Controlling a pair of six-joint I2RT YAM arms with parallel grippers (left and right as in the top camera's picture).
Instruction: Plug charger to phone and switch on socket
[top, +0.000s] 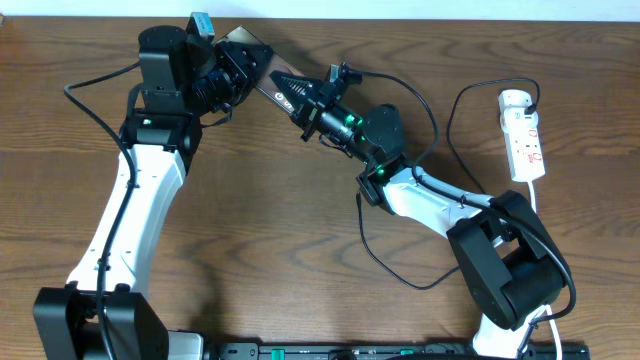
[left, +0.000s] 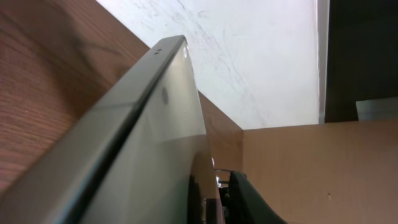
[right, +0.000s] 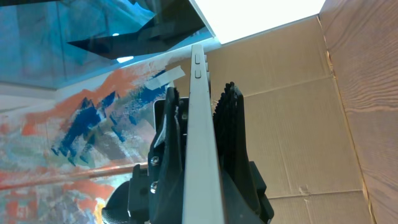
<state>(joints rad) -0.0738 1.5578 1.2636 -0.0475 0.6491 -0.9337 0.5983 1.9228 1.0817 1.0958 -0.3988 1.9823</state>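
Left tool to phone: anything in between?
Nothing visible. The phone sits right at the left tool, and its slab fills the left wrist view. The right tool is clamped on the phone's other end, its fingers on either side of the thin edge.

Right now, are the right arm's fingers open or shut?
Shut on the slim dark rectangular phone: the right wrist view shows its thin edge clamped between both black ridged fingers.
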